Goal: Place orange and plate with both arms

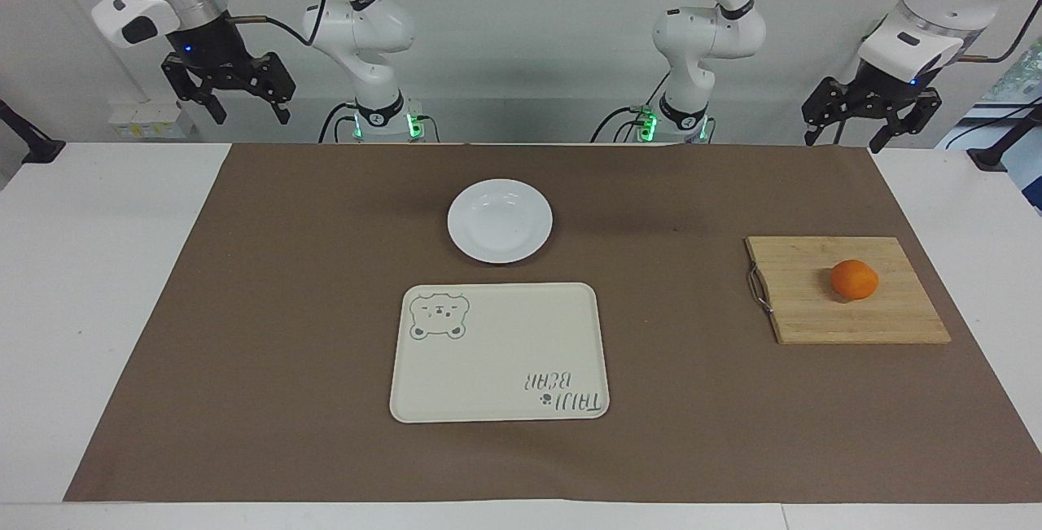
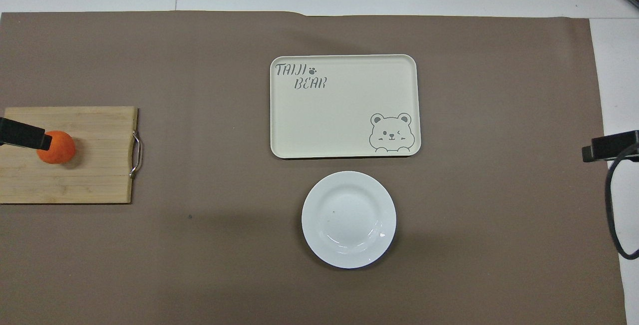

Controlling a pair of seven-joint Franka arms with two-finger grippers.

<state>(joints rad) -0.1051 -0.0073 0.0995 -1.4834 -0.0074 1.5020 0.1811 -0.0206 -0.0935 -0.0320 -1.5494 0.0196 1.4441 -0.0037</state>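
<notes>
Facing view. Plate [image 1: 500, 221]: upper centre of frame, flat on the brown mat [image 1: 244, 310], just above the cream bear tray [image 1: 488, 351] and apart from it. Orange [image 1: 854, 279]: right of frame, resting on the wooden cutting board [image 1: 806, 302], toward the board's right half. Left gripper [image 1: 867, 107]: upper right, raised in the air above the mat's corner, fingers spread wide, holding nothing; the orange lies below it in frame, almost straight down. Right gripper [image 1: 228, 86]: upper left, raised over the white table edge, fingers spread wide, empty; the plate lies down and to the right of it, well apart.

Overhead view. Plate [image 2: 348, 219]: lower centre, below the tray [image 2: 344, 130]. Orange [image 2: 57, 147]: far left edge, on the board [image 2: 95, 165], partly covered by a dark finger of the left gripper [image 2: 22, 135]. Right gripper [image 2: 609, 146]: right edge, only its tip showing.

Judgement: the left arm is the nearer one to the orange, the right arm to the plate; neither object is yet touched.
</notes>
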